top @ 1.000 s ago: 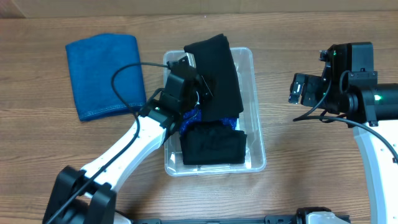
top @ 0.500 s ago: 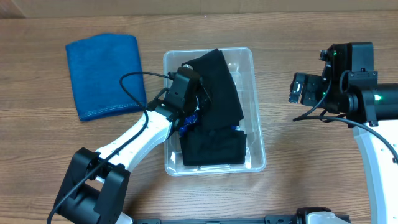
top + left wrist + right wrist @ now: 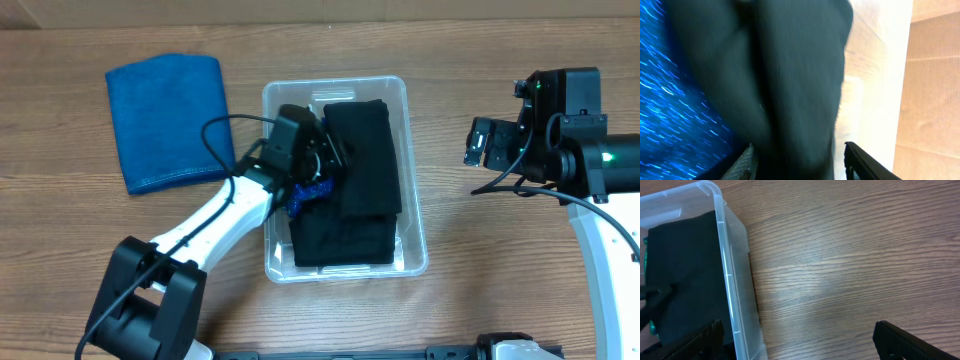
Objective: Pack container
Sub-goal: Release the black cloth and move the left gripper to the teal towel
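1. Container: clear plastic rectangular bin with rounded corners (image 3: 413, 190) sits mid-table on the brown wood-grain tabletop (image 3: 500, 290), long side running away from the robot.
2. Inside it, a folded black cloth (image 3: 365, 160) lies along the far and right portion. A second folded black cloth (image 3: 340, 242) fills the near end. A blue patterned fabric (image 3: 310, 193) shows at the left wall between them.
3. The left gripper (image 3: 325, 158) is down inside the bin at the left edge of the far black cloth. In the left wrist view that cloth lies between the fingers; cannot tell whether they pinch it.
4. The right gripper (image 3: 800, 347) hangs over bare table right of the bin, well apart from it, jaws wide with nothing between them.
5. A folded blue cloth lies on the table to the left of the bin, outside it.
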Tool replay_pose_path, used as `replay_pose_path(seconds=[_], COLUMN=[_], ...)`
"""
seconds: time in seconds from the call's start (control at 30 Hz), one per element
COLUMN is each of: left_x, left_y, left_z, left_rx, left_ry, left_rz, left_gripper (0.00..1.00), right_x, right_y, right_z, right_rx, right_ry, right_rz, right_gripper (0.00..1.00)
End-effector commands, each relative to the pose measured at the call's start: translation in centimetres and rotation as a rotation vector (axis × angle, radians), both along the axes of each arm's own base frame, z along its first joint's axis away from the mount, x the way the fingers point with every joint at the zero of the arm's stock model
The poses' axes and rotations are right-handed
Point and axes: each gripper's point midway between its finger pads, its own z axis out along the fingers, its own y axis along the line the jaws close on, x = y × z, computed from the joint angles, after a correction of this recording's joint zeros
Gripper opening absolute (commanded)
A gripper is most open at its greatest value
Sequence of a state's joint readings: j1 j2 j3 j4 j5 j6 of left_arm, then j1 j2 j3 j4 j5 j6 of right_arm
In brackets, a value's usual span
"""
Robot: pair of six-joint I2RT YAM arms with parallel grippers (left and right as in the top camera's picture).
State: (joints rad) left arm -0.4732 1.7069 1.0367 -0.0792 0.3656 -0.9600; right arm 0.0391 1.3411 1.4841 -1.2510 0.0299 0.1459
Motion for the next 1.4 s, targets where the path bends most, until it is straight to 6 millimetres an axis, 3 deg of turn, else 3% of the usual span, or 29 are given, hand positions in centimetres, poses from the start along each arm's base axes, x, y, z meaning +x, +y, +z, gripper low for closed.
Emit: replay_pose_path(seconds=[0.0, 0.1, 0.13, 0.17, 0.23, 0.3, 0.4, 0.53, 0.6, 0.7, 0.73, 0.8, 0.83, 0.87, 0.93, 1.0, 1.07, 1.1, 1.13, 1.23, 1.3, 1.37], left_x=[3.1, 3.9, 3.8, 3.4, 2.1, 0.5, -1.0, -2.5, -3.7, -2.7, -2.1, -0.6, 0.3, 0.6, 0.6, 0.3, 0.3, 0.4, 0.5, 0.6, 0.8, 1.7], left_y=[3.5, 4.8, 4.3, 3.1, 0.8, -0.4, -0.6, 1.7, 2.1, 2.4, 2.5, 3.1, 4.7, 6.2, 10.1, 16.1, 21.6, 25.5, 28.0, 36.6, 40.5, 42.9], left_z=[2.9, 7.6, 9.4, 11.6, 12.8, 11.2, 4.2, -7.0, -10.3, -8.8, -7.2, -2.0, 2.8, 5.9, 11.8, 16.2, 17.6, 17.5, 16.9, 12.5, 8.9, 5.2], left_rx=[0.037, 0.109, 0.131, 0.160, 0.291, 0.425, 0.543, 0.654, 0.625, 0.615, 0.605, 0.582, 0.589, 0.607, 0.657, 0.711, 0.731, 0.743, 0.745, 0.674, 0.614, 0.529], left_ry=[-0.137, -0.299, -0.366, -0.449, -0.548, -0.564, -0.392, -0.071, 0.041, 0.010, -0.016, -0.087, -0.141, -0.175, -0.258, -0.300, -0.278, -0.233, -0.195, -0.013, 0.080, 0.103], left_rz=[0.042, 0.027, -0.011, -0.074, -0.202, -0.298, -0.401, -0.480, -0.516, -0.495, -0.477, -0.425, -0.363, -0.313, -0.234, -0.077, 0.068, 0.160, 0.216, 0.373, 0.410, 0.374], left_gripper=[0.51, 0.30, 0.22, 0.07, 0.04, 0.04, 0.04, 0.14, 0.14, 0.10, 0.09, 0.11, 0.27, 0.56, 0.84, 0.96, 1.00, 1.00, 1.00, 1.00, 1.00, 1.00], right_x=[0.0, 0.0, 0.0, 0.1, 0.1, 0.1, 0.1, 0.0, 0.0, 0.0, 0.0, 0.0, 0.0, 0.0, 0.0, 0.0, 0.0, 0.0, 0.0, 0.0, 0.0, 0.0], right_y=[-0.1, -0.1, -0.1, -0.1, -0.1, -0.1, 0.0, 0.1, 0.1, 0.1, 0.1, 0.0, 0.0, 0.0, 0.1, 0.1, 0.1, 0.1, 0.1, 0.1, 0.1, 0.1], right_z=[0.1, 0.1, 0.1, 0.2, 0.1, -0.2, -1.0, -1.0, -1.0, -1.0, -1.0, -1.1, -1.1, -1.1, -1.1, -1.1, -1.1, -1.1, -1.1, -1.1, -1.1, -1.1], right_rx=[0.002, 0.002, 0.002, 0.002, 0.002, 0.001, 0.005, 0.007, 0.007, 0.007, 0.007, 0.007, 0.007, 0.007, 0.007, 0.010, 0.011, 0.011, 0.011, 0.011, 0.011, 0.011], right_ry=[-0.004, -0.004, -0.005, -0.008, -0.009, -0.001, 0.010, 0.012, 0.012, 0.012, 0.012, 0.015, 0.015, 0.015, 0.015, 0.015, 0.015, 0.015, 0.015, 0.015, 0.015, 0.015], right_rz=[-0.006, -0.006, -0.006, -0.006, -0.006, -0.006, -0.004, -0.002, -0.002, -0.002, -0.002, -0.003, -0.003, -0.003, -0.002, -0.001, -0.001, -0.001, -0.001, -0.001, -0.001, -0.001], right_gripper=[1.00, 1.00, 1.00, 1.00, 1.00, 1.00, 1.00, 1.00, 1.00, 1.00, 1.00, 1.00, 1.00, 1.00, 1.00, 1.00, 1.00, 1.00, 1.00, 1.00, 1.00, 1.00])
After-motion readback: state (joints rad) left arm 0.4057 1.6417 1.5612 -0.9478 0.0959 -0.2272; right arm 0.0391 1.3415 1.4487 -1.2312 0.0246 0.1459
